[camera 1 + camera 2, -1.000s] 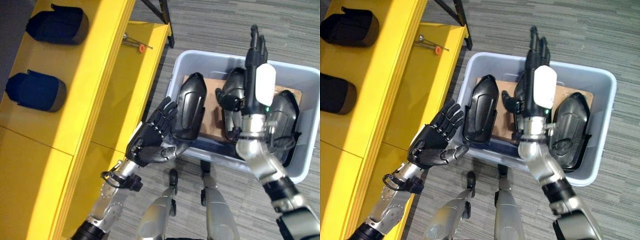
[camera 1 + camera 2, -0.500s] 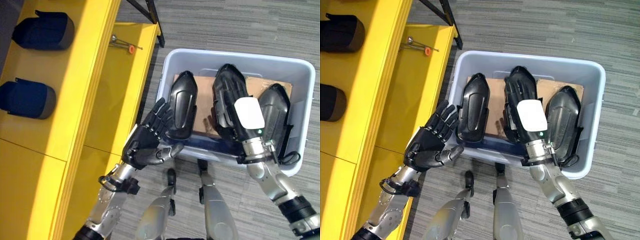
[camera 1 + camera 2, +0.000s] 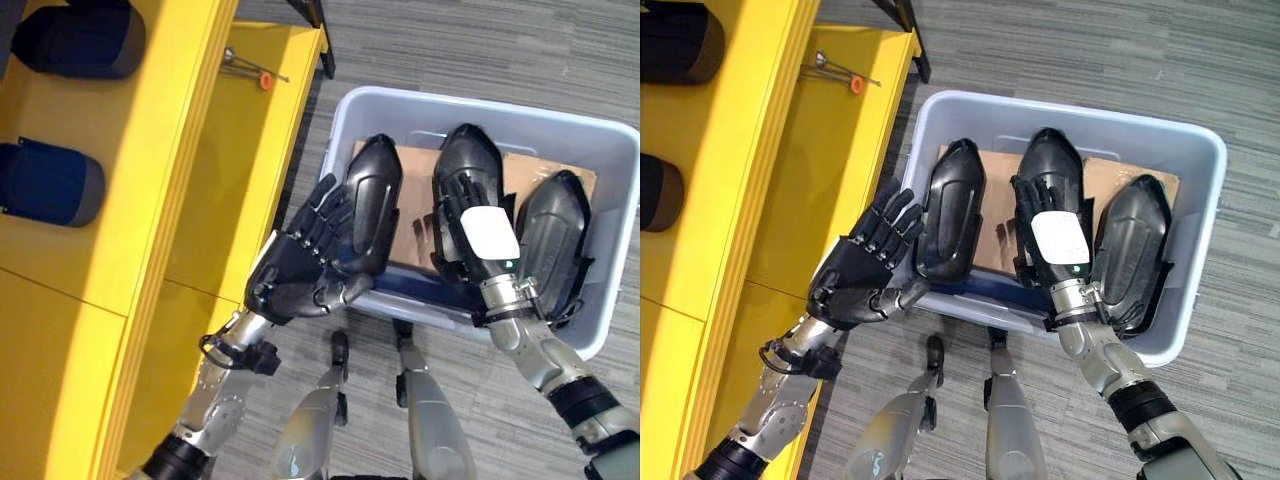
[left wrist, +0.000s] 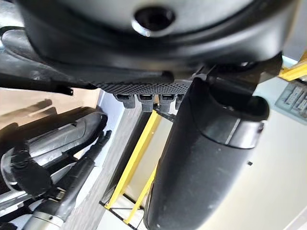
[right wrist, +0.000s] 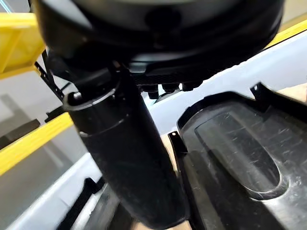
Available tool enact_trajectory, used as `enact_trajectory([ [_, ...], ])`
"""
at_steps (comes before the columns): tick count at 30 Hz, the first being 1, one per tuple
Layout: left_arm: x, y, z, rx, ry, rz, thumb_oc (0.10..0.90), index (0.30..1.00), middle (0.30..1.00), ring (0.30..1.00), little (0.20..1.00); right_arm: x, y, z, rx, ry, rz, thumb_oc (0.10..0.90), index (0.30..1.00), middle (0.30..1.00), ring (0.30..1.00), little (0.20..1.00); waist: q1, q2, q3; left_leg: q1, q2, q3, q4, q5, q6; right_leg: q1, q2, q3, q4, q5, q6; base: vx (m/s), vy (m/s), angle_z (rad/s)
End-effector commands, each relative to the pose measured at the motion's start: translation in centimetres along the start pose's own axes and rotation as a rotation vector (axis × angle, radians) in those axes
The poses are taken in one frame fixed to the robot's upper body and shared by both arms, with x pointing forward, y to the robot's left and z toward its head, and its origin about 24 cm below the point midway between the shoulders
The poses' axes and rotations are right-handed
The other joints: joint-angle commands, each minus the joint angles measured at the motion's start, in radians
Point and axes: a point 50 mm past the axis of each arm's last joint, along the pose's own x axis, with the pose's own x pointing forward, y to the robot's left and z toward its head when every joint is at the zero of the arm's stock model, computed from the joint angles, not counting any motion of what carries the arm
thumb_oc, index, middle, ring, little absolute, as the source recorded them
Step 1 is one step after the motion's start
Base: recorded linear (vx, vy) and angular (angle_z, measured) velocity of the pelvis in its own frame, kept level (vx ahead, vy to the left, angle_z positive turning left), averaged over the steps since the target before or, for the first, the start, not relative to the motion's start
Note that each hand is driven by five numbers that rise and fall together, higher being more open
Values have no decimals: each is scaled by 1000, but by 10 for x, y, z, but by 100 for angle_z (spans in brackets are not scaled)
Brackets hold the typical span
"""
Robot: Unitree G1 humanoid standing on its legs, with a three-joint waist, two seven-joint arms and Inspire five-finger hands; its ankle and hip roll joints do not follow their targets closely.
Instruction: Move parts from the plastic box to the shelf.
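Three black shell-shaped parts lie on cardboard [image 3: 415, 195] in the pale plastic box [image 3: 480, 105]: a left part [image 3: 375, 195], a middle part [image 3: 468, 150] and a right part [image 3: 555, 235]. My right hand [image 3: 1060, 238] rests flat on the middle part with straight fingers, open. That part's glossy surface [image 5: 230, 153] shows just past the thumb in the right wrist view. My left hand [image 3: 295, 275] is open, palm up, by the box's left wall. Its fingertips reach the left part's side. The yellow shelf [image 3: 200, 130] stands to the left.
Two dark parts [image 3: 80, 40] [image 3: 50, 185] lie on the shelf's upper board. A screwdriver with an orange tip [image 3: 250, 72] lies on the lower board near its far end. Grey carpet floor surrounds the box.
My right hand came down from above the box and now lies on the middle part. My left hand moved a little closer to the left part. The camera shifted slightly.
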Motion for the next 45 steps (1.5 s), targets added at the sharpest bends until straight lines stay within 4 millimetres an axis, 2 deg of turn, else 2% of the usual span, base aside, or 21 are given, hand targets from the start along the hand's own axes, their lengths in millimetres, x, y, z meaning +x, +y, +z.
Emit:
enact_trajectory([
  [1,9,-11,33,61,-153,-105,900,1000,1000,1000,1000,30,-35,18,17,-109,-184,900,1000,1000,1000,1000,15,-20,-22,-77,-5,-13,47,-19,32,35,-8,-10,225,-297,25,1,-21,10],
  [7,8,-11,32,64,-153,-110,900,1000,1000,1000,1000,31,-29,10,-16,-58,-138,900,1000,1000,1000,1000,28,-20,-22,-100,-9,-18,48,-12,32,18,-5,-19,228,-297,23,-6,-5,3],
  [9,9,-12,30,66,-147,-118,900,1000,1000,1000,1000,29,-19,-5,-57,57,-121,900,1000,1000,1000,1000,34,-16,-22,-115,-9,-17,48,-7,32,3,-6,-25,234,-297,21,0,0,0],
  [15,11,-14,29,61,-151,-126,900,1000,1000,1000,1000,20,-13,-19,-125,187,-200,900,1000,1000,1000,1000,33,-9,-22,-128,-11,-15,43,-3,33,-10,-6,-27,232,-293,21,-6,4,2],
  [20,10,-15,28,59,-151,-129,900,1000,1000,1000,1000,19,-12,-17,-137,175,-217,900,1000,1000,1000,1000,28,-7,-22,-131,-12,-11,40,0,32,-14,-6,-25,227,-288,20,-2,3,1],
  [27,10,-15,28,56,-145,-130,900,1000,1000,1000,1000,19,-13,1,-81,42,-221,900,1000,1000,1000,1000,18,-7,-22,-121,-11,2,39,-1,32,-10,-10,-18,221,-283,22,2,-2,-3],
  [32,12,-16,28,61,-134,-132,900,1000,1000,1000,1000,34,-32,23,-50,-93,-292,900,1000,1000,1000,1000,14,-2,-22,-112,-12,5,40,-1,30,-6,-11,-12,225,-285,21,0,-1,-2],
  [38,10,-15,29,52,-130,-127,900,1000,1000,1000,1000,43,-49,47,-3,-211,-327,900,1000,1000,1000,1000,12,1,-22,-92,-10,8,33,0,29,8,-11,-6,224,-287,20,17,18,-4],
  [41,8,-15,29,45,-126,-122,900,1000,1000,1000,1000,42,-61,57,-13,-283,-427,900,1000,1000,1000,1000,7,2,-22,-81,-8,12,32,-3,28,15,-12,-3,224,-288,20,14,18,-2],
  [42,8,-17,28,45,-116,-133,900,1000,1000,1000,1000,39,-70,67,-39,-378,-510,900,1000,1000,1000,1000,3,3,-22,-76,-7,15,32,-4,28,18,-12,-1,225,-289,21,0,0,0],
  [45,6,-22,26,89,-101,-185,900,1000,1000,1000,1000,34,-84,76,-46,-472,-619,900,1000,1000,1000,1000,-6,5,-22,-63,-5,21,32,-8,28,30,-12,5,221,-289,20,34,48,-5],
])
